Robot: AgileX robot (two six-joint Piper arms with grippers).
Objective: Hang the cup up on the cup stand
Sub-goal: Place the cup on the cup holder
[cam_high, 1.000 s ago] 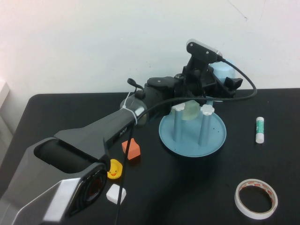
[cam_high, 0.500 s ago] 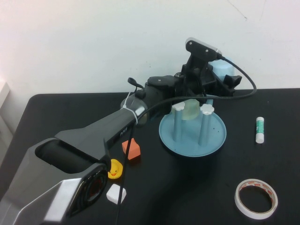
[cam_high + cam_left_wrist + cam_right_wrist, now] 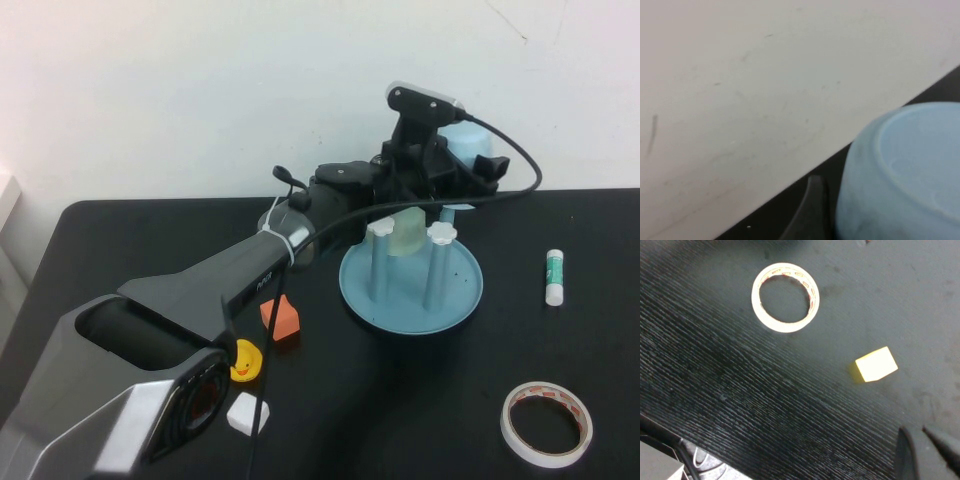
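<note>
The light blue cup (image 3: 472, 148) is upside down at my left gripper (image 3: 455, 178), near the wall, behind and above the cup stand (image 3: 412, 292). The left gripper is open beside it. In the left wrist view the cup's base (image 3: 905, 175) fills the corner beside one dark finger (image 3: 809, 212). The stand is a teal dish with blue posts and white flower caps (image 3: 441, 233). A pale green cup (image 3: 405, 236) sits at its back. My right gripper (image 3: 915, 432) is shut and empty, high over the table; it is out of the high view.
A glue stick (image 3: 555, 277) lies right of the stand. A tape roll (image 3: 546, 424) lies front right, also in the right wrist view (image 3: 785, 297) near a yellow cube (image 3: 876, 364). An orange block (image 3: 281, 317), yellow duck (image 3: 245, 361) and white block (image 3: 247, 413) lie left.
My left gripper has moved slightly up and to the left with the light blue cup. Nothing else has moved.
</note>
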